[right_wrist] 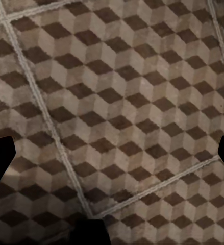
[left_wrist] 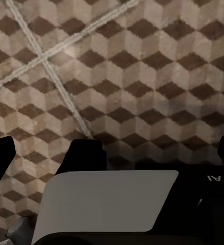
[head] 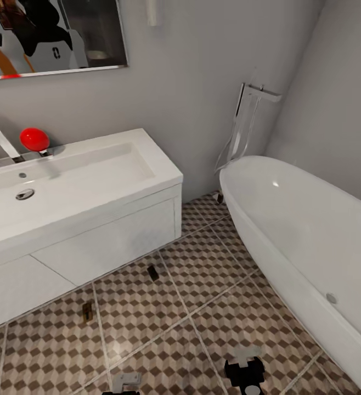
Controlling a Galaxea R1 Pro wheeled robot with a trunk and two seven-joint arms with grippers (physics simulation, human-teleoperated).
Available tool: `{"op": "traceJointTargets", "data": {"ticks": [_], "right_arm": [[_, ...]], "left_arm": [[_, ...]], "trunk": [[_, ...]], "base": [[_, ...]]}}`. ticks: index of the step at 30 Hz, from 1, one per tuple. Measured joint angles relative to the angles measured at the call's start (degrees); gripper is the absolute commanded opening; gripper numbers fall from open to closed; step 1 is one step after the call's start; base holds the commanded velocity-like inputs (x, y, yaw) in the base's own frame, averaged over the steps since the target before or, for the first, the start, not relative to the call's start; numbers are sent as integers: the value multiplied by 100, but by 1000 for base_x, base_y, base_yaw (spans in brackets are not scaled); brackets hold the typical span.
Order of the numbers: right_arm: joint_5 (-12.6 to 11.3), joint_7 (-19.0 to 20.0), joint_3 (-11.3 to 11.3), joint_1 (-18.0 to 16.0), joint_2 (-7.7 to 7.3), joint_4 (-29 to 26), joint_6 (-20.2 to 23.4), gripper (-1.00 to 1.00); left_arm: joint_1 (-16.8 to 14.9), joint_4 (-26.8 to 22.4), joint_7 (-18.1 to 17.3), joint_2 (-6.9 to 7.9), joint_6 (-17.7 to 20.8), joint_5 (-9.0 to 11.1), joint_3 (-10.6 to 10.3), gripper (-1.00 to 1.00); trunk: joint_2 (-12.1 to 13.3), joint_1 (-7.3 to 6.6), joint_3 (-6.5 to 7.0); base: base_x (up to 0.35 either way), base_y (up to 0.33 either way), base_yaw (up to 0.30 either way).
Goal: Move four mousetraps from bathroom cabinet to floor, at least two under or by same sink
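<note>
Two tiny flat brown wooden mousetraps (head: 153, 272) (head: 86, 312) lie on the cube-patterned tiled floor (head: 202, 307) beside the white wall-hung sink (head: 65, 181) — likely light and stiff; pinch the long edges. Both grippers (left_wrist: 112, 155) (right_wrist: 112, 153) — spread, empty.

The floor (head: 202, 307) fills the lower frame; two mousetraps lie on it, one (head: 153, 272) centre, another (head: 86, 312) lower left.

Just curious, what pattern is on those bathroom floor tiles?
The bathroom floor has a brown, beige and white 3D-cube pattern, clearest in the right wrist view.
</note>
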Motion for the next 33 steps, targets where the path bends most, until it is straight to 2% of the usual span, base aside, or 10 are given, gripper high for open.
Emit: {"op": "traceJointTargets", "data": {"ticks": [33], "right_arm": [[0,0,0,9,3,0,0,100]], "left_arm": [[0,-6,0,0,-1,0,-3,100]], "trunk": [[0,0,245]], "base": [[0,0,-205]]}}
